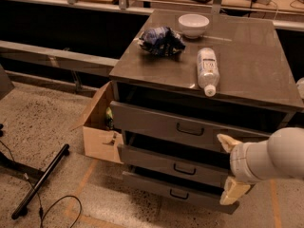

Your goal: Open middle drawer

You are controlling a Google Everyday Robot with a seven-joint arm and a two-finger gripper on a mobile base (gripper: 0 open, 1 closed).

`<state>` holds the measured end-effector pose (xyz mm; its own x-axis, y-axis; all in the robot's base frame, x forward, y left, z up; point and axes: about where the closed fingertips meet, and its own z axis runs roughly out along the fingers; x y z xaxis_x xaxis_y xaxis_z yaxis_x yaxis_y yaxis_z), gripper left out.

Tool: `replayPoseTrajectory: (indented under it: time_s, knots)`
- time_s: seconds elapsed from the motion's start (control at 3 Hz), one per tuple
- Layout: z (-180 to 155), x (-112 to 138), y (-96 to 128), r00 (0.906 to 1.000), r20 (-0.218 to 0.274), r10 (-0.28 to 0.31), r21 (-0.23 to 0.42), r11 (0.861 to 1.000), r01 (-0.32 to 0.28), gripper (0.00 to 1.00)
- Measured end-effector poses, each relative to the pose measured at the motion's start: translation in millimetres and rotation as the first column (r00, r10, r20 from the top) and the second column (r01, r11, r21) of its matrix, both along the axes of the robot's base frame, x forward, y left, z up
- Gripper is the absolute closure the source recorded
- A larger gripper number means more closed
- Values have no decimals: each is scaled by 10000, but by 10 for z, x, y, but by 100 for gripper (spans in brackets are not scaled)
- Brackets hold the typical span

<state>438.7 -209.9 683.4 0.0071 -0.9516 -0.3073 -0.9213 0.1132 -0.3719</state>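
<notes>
1. Camera view, the only one. My gripper (231, 166) is low at the cabinet's front right, off the right end of the drawer stack. My fingers (227, 142) are spread wide, one above the other, pinching nothing.
2. Target: the middle drawer (152, 159), second of three. Its front starts just beside my fingers and runs off to their left. The long axis is horizontal, sloping up-left in frame. It looks well out, so I'd say the task is partly done.
3. Key relation: the drawer's black handle (184, 170) is left of my fingers, roughly level with the gap between them and well short of it. The bail lies along the drawer front and my fingers are stacked vertically, which suits closing over it. I judge the next move as a shift left onto the handle, then a pull outward.
4. Neighbours: the top drawer (147, 120) sits just above my upper finger, and the lowest drawer (152, 186) is beside and left of my lower one. Both carry similar handles, so the risk is grabbing the wrong one.
5. Well above my fingers on the cabinet top: a lying bottle (207, 70), a blue bag (161, 39) and a white bowl (193, 24). None blocks the way.
6. Far left of my fingers, a cardboard box (97, 139) sits against the cabinet side, with a black pole (40, 182) on the floor. Both look clear of the pull path.
</notes>
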Motion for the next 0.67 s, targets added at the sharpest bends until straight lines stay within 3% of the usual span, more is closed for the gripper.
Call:
replayPoseTrajectory:
  time_s: [0.67]
  knots:
    - [-903, 118, 33, 9995, -308, 27, 727, 9974, -4, 0]
